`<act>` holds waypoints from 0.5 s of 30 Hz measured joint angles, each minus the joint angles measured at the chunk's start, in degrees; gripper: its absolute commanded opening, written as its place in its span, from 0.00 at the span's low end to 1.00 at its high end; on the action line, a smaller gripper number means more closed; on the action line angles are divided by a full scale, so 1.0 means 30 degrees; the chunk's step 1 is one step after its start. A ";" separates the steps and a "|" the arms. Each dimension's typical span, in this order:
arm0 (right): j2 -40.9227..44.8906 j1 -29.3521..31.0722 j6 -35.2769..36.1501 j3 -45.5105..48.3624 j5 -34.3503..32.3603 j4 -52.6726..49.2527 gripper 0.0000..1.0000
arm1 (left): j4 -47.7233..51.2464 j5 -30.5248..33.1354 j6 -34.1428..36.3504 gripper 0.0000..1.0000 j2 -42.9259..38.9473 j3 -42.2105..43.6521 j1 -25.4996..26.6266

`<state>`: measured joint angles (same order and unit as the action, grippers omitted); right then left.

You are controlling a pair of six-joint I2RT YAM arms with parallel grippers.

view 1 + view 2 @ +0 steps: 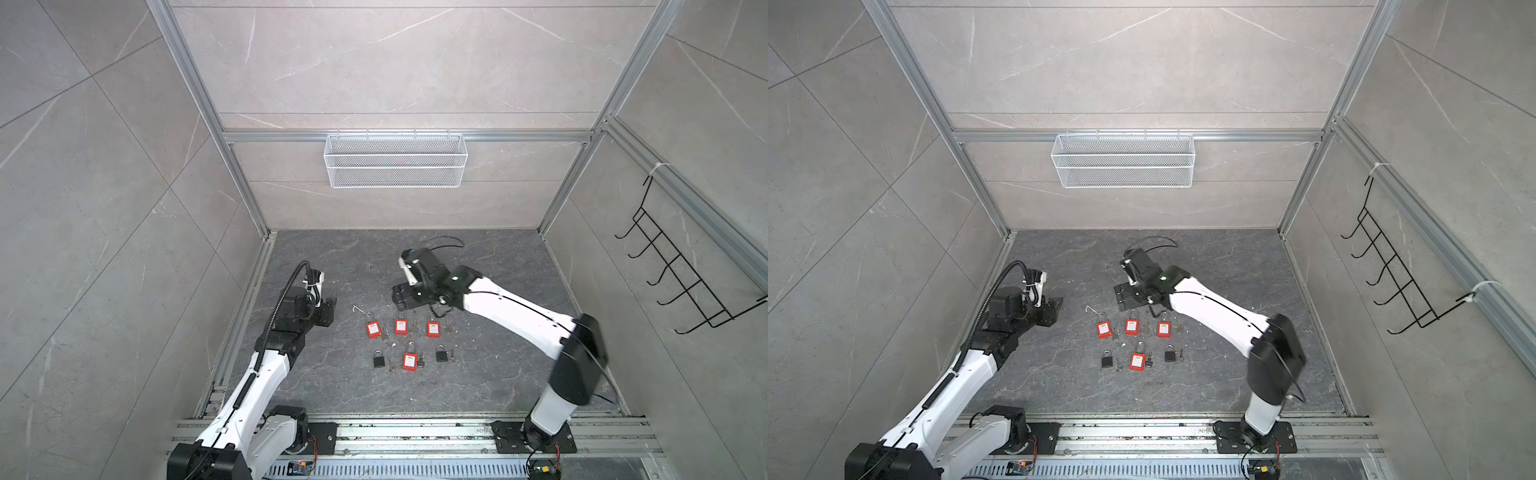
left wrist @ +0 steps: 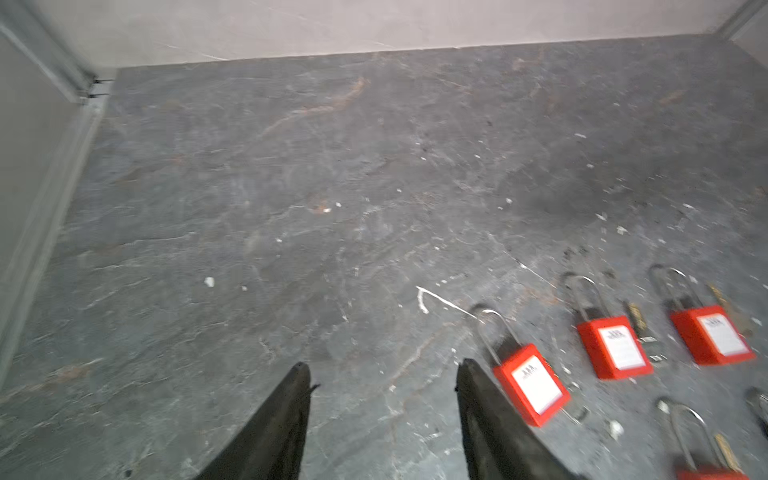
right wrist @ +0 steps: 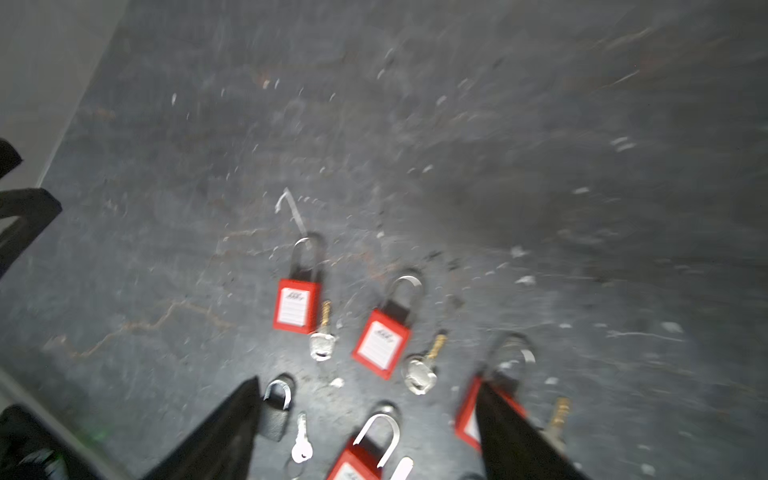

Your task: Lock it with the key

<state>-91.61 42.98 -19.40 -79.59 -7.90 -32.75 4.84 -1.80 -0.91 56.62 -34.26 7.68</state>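
Several padlocks lie in two rows on the dark floor, each with a key beside it. In both top views the back row is red (image 1: 401,326) (image 1: 1131,326). The front row has a red padlock (image 1: 409,360) between two black ones (image 1: 379,359). My left gripper (image 1: 330,309) (image 2: 384,372) hangs open just left of the rows, with a red padlock (image 2: 532,384) beside one finger (image 2: 478,399). My right gripper (image 1: 398,294) (image 3: 365,386) hovers open behind the back row. In its wrist view lie a black padlock (image 3: 276,411), a silver key (image 3: 301,440) and a brass-bladed key (image 3: 422,365).
A white scrap of tie (image 1: 359,309) lies left of the back row. A white wire basket (image 1: 395,160) hangs on the back wall and a black hook rack (image 1: 681,266) on the right wall. Aluminium rails (image 1: 415,432) run along the front.
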 measured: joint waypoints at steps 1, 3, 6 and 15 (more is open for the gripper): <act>0.1494 -0.0561 0.0335 0.1676 -0.0882 0.1035 0.99 | -0.0561 0.0466 -0.0029 0.76 0.0233 0.0306 -0.0189; 0.4583 -0.2331 0.1056 0.5574 -0.2674 0.3322 0.99 | -0.2375 0.1392 -0.0168 0.79 0.1086 0.1311 -0.0794; 0.7067 -0.4983 0.2455 1.0389 -0.4794 0.6492 0.99 | -0.5027 0.1989 -0.0146 0.79 0.2769 0.2739 -0.1457; 0.5209 -1.0608 0.4590 1.8251 -0.5508 1.7143 0.99 | -1.3974 0.0860 0.0073 0.83 0.7417 0.5799 -0.3730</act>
<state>-75.99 11.16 -5.63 -24.84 -24.43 18.68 -37.08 0.78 -0.69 78.87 -16.86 -3.51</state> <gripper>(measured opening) 0.995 0.829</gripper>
